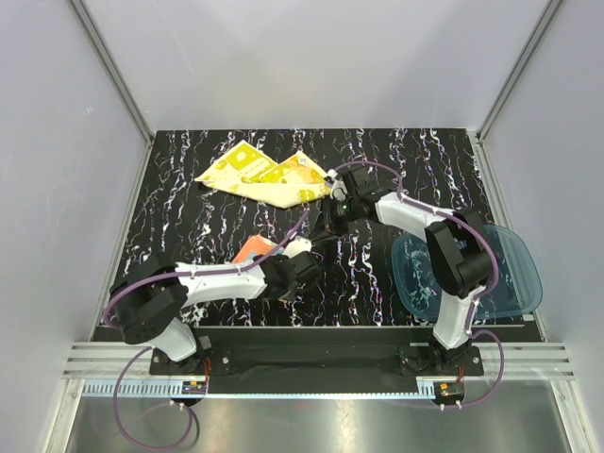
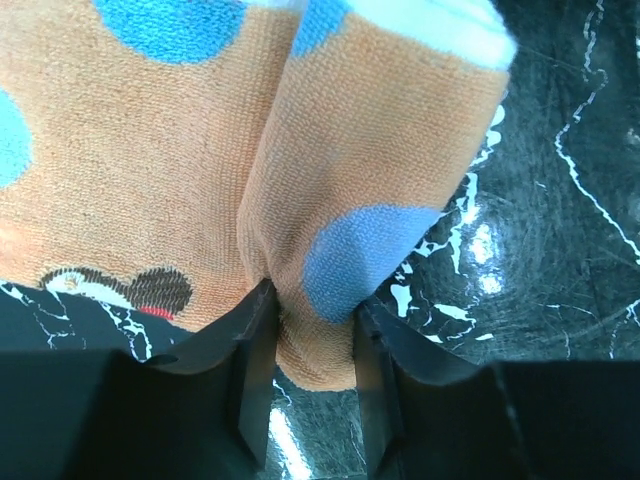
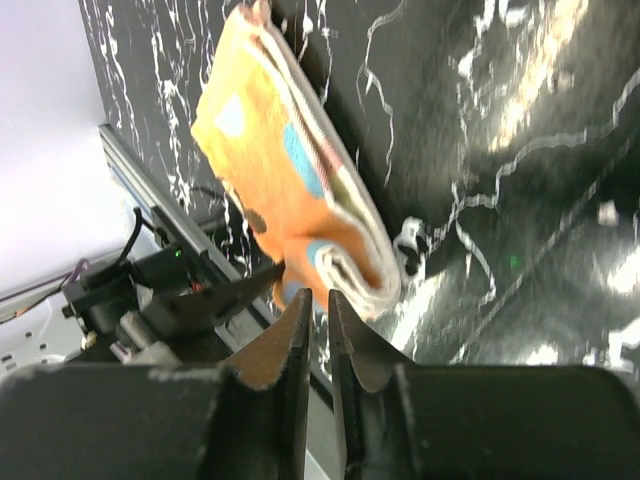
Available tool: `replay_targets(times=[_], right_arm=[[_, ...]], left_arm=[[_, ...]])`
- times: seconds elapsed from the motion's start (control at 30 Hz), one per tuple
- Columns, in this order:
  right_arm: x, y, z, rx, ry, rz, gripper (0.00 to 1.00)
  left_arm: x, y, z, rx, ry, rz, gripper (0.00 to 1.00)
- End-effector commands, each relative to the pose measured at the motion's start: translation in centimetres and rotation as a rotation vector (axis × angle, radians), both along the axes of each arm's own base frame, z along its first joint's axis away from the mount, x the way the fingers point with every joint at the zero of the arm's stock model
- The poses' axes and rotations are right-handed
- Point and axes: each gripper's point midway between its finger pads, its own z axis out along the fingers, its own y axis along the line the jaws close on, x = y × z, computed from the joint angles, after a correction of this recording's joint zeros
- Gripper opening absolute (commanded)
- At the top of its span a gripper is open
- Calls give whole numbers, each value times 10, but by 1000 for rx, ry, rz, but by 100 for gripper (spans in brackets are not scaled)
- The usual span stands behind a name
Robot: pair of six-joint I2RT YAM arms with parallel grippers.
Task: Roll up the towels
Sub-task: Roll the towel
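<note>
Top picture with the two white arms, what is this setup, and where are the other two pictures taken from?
It is a robot: a left arm and a right arm bolted at the near edge of a black marbled table. The top picture looks down from above; the other two come from a camera on each wrist. The left gripper pinches a folded orange towel with blue dots. The right gripper is shut, empty, and faces that towel. A yellow towel lies unrolled farther back, and a blue tray sits on the right.
</note>
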Motion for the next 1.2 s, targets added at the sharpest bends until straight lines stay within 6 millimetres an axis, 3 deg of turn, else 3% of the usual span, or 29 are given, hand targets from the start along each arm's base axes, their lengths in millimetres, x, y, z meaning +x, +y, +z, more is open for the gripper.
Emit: replay_targets(times=[0.0, 0.17, 0.4, 0.73, 0.97, 1.17], right_arm=[[-2, -9, 26, 18, -57, -26, 20], [-18, -27, 21, -16, -41, -47, 22], [-39, -40, 28, -12, -12, -55, 28], [-70, -45, 46, 67, 3, -40, 40], [-86, -41, 30, 115, 32, -15, 49], [-97, -20, 11, 118, 34, 40, 55]], left_arm=[[-37, -13, -17, -97, 177, -55, 31], [-40, -49, 10, -323, 220, -122, 26], [-42, -66, 35, -586, 332, -125, 24], [-21, -59, 55, -831, 486, -3, 24], [-18, -51, 40, -962, 631, 82, 23], [-12, -34, 34, -999, 674, 168, 23]])
